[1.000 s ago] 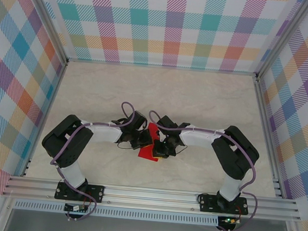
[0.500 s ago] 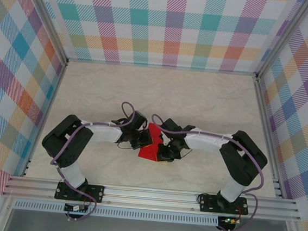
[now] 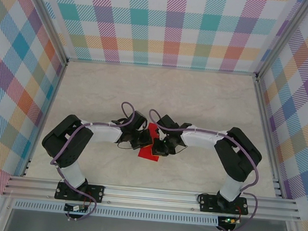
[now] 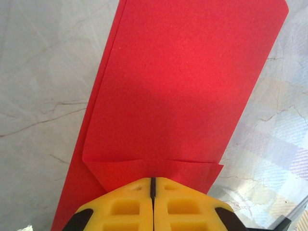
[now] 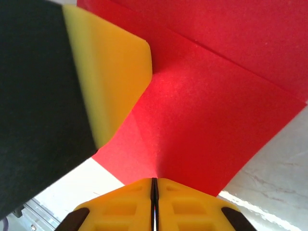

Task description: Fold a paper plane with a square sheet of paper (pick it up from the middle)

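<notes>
The red square sheet of paper (image 3: 148,153) is folded into overlapping layers and lies on the table between both arms. My left gripper (image 3: 144,142) is shut on one edge of it, where the left wrist view shows a creased flap of the paper (image 4: 183,96) in front of the left gripper (image 4: 153,179). My right gripper (image 3: 158,147) is nearly shut on the opposite edge, and the right wrist view shows the right gripper (image 5: 154,180) pinching the paper (image 5: 211,120) at a crease. The left gripper's yellow finger (image 5: 113,82) stands close on the left there. The paper plane is not finished yet.
Pale marbled tabletop (image 3: 161,94) stretches behind the grippers, ringed by checked walls (image 3: 168,24). An aluminium rail (image 3: 151,196) runs along the near edge with both arm bases on it.
Half a second ago the right arm had swung out to the right, and the paper looked wider. It has now come back left, and the paper looks narrower again. The left arm has stayed still.
</notes>
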